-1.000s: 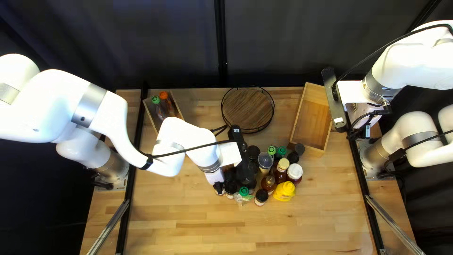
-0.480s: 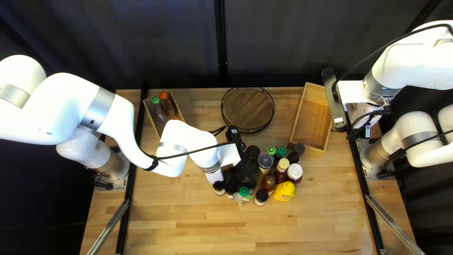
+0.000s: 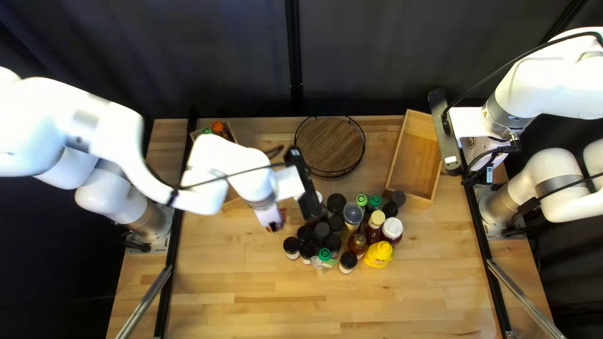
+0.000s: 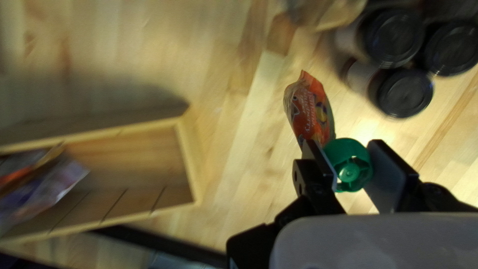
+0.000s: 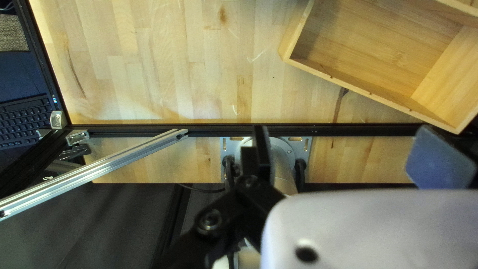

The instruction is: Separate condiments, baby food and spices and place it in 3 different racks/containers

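Left gripper [image 3: 272, 225], just left of centre in the top left view, clamps the green plastic cap [image 4: 350, 164] of a red-orange printed soft pouch [image 4: 309, 110]. Wrist angled down; white left arm [image 3: 119, 135] bends in from the left edge. Pouch cap end faces the wrist camera, long axis runs from fingertips out ahead, between pale wooden box [image 4: 191, 162] and black-lidded jars [image 4: 404, 93]. Right gripper [image 3: 488, 172], right side, fingers spread wide; folded white right arm [image 3: 534, 85], upper right.
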Motion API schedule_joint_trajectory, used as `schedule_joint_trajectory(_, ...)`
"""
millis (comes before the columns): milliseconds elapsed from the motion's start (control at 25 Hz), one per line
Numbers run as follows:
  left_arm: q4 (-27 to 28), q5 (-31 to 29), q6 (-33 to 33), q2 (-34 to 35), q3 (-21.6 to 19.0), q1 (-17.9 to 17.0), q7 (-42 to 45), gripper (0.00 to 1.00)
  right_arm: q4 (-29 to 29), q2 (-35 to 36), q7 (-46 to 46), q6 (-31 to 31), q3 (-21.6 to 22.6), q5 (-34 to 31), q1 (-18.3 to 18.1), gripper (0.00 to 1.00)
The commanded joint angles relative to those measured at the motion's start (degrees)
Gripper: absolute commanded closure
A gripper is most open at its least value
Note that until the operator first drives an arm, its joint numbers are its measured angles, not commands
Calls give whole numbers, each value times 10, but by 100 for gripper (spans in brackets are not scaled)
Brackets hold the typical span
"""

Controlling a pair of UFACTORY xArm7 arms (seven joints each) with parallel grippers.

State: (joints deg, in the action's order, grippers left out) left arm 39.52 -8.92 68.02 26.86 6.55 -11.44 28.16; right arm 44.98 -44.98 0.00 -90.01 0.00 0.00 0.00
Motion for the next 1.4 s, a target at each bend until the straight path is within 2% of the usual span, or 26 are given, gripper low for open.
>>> schedule_joint_trajectory(40,-43,-30,41,72,24,33,-19,100,0,0,0,0,0,0,0,0)
schedule_joint_trajectory(200,-76,-58,43,114,49,63,-34,98,0,0,0,0,0,0,0,0)
schedule_joint_trajectory(360,-108,-93,19,127,91,98,-61,98,0,0,0,0,0,0,0,0)
schedule_joint_trajectory(720,-137,-140,-40,98,160,147,-91,100,0,0,0,0,0,0,0,0)
schedule_joint_trajectory(920,-136,-150,-47,85,171,159,-89,100,0,0,0,0,0,0,0,0)
schedule_joint_trajectory(960,-137,-152,-47,85,171,161,-87,93,0,0,0,0,0,0,0,0)
schedule_joint_trajectory(1000,-137,-153,-47,85,170,162,-86,19,0,0,0,0,0,0,0,0)
schedule_joint_trajectory(1040,-138,-151,-45,84,165,159,-78,0,0,0,0,0,0,0,0,0)
schedule_joint_trajectory(1280,-110,-100,-14,85,119,112,-51,0,0,0,0,0,0,0,0,0)
schedule_joint_trajectory(1400,-70,-58,5,67,90,69,-43,0,0,0,0,0,0,0,0,0)
